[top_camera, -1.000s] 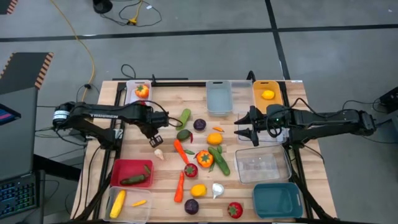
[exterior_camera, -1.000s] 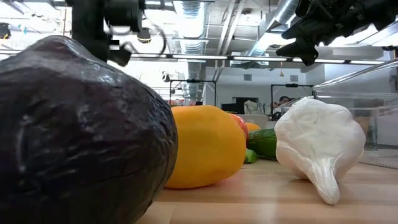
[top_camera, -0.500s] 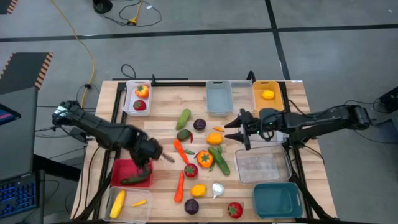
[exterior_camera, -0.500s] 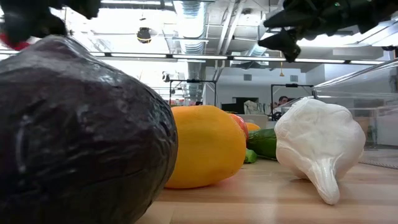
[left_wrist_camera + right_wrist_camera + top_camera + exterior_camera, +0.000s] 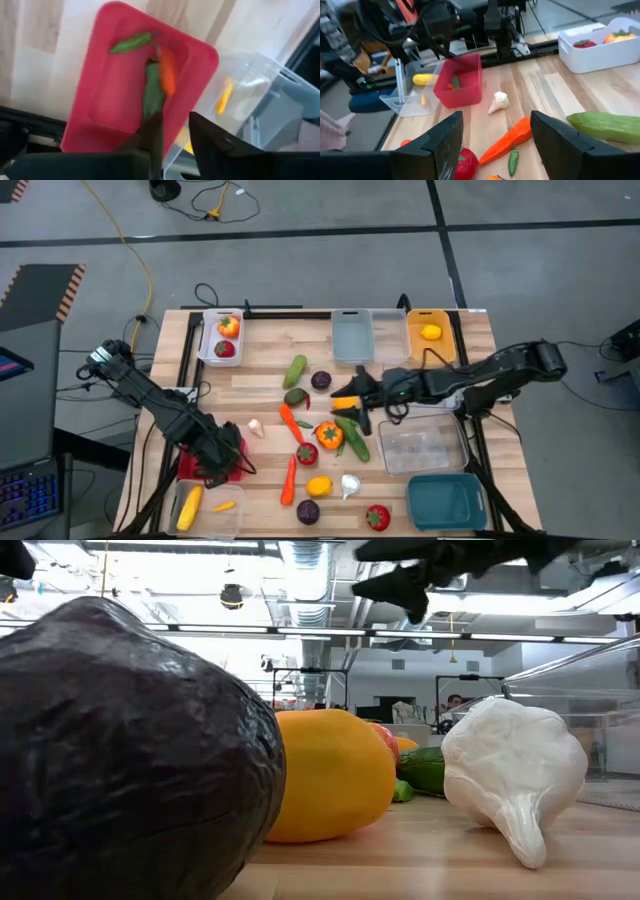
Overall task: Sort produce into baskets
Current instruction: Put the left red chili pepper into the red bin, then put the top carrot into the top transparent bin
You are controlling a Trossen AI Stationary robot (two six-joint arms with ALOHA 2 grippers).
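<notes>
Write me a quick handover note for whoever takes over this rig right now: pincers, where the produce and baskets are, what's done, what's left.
Left pincer: above the red basket, open, holding nothing; an orange pepper and green pieces lie inside.
Right pincer: open, mid-table, right of the carrot.
Done: two red-orange pieces in the white basket, a lemon in the orange basket, corn in the clear basket at the left front corner.
Left: carrots, cucumbers, tomatoes, purple rounds and garlic loose mid-table. The grey, large clear and teal baskets hold nothing.
</notes>
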